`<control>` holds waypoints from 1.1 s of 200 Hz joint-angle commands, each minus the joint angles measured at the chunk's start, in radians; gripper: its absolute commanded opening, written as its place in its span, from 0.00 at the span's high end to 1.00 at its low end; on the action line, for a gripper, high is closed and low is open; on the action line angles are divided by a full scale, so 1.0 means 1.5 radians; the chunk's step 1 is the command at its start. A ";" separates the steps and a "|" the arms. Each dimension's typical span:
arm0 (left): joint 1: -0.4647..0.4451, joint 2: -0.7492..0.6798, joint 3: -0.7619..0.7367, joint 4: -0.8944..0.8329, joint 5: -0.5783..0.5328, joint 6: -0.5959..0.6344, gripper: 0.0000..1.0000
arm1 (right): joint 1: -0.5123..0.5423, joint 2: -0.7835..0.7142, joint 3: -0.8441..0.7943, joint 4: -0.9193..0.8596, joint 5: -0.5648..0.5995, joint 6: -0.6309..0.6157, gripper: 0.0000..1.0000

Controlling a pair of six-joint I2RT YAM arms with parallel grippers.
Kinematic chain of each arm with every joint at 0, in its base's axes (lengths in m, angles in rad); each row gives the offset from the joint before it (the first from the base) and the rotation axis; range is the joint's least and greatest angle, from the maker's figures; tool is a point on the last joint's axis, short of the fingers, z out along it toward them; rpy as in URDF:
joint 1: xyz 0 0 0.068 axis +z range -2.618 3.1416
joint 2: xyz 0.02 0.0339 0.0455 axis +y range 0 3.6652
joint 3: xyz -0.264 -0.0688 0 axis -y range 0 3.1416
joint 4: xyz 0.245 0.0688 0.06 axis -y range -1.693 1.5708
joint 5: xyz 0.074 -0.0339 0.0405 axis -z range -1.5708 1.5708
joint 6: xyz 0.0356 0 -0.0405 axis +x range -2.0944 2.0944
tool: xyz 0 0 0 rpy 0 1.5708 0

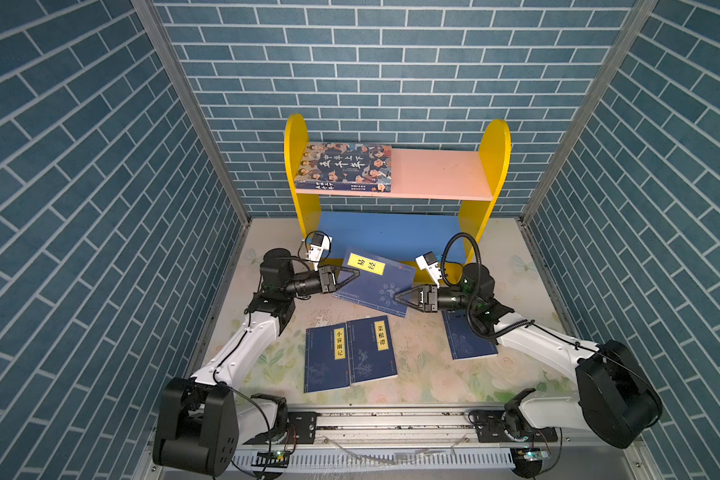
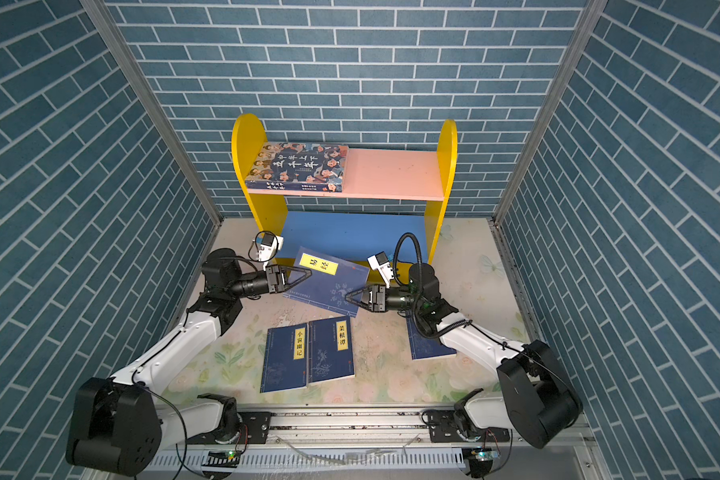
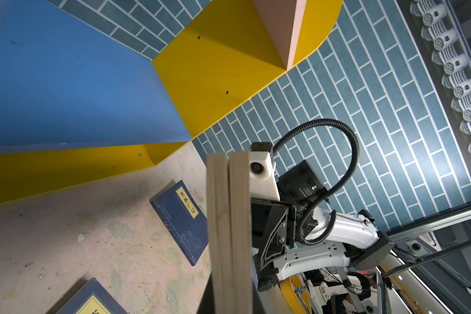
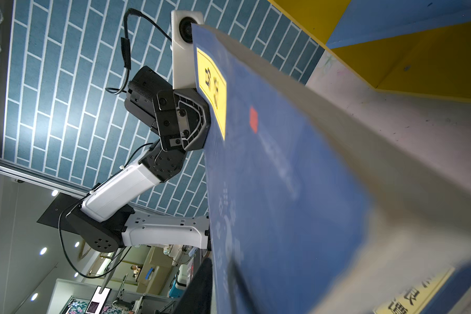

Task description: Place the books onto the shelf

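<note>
**Precariously, one thin book hung between two grippers**

At the centre of both top views, the left gripper was pinching the tilted navy book by its left edge, just beside the yellow label. The right gripper sat at the book's lower right corner. I could not tell whether it was gripping the cover or spread around it, because its wrist view was blurred up close.

The book hung just in front of the shelf, above the counter. Higher in the frame, the cartoon-cover book lay on the left half of the pink upper board. The blue lower board carried no book that I could see.

My worries, as I judged them:

- **Sagging or slipping:** a floppy cover held at one edge could sag or swivel out of the pinch if the right side let go.
- **Tearing or buckling:** if both grippers held on and moved unevenly, the book could tear or buckle.
- **Jamming at the shelf:** the leading corner could catch the front lip of the blue board or the yellow side and jam.
- **Dragging another book:** the right arm lay over the fourth navy book and might drag it.

The pair of navy books at lower centre looked safely clear.
</note>
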 commanded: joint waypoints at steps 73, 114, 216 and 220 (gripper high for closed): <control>0.020 -0.013 -0.022 0.055 -0.066 -0.038 1.00 | 0.002 0.106 -0.024 0.315 0.024 0.169 0.68; 0.022 -0.014 -0.033 0.016 -0.085 -0.005 1.00 | 0.007 0.137 -0.015 0.339 0.039 0.179 0.83; 0.080 -0.048 0.019 -0.199 -0.165 0.136 0.33 | -0.006 0.161 0.044 0.273 0.051 0.151 1.00; 0.084 -0.050 0.023 -0.206 -0.165 0.139 0.32 | -0.007 0.161 0.047 0.268 0.050 0.148 1.00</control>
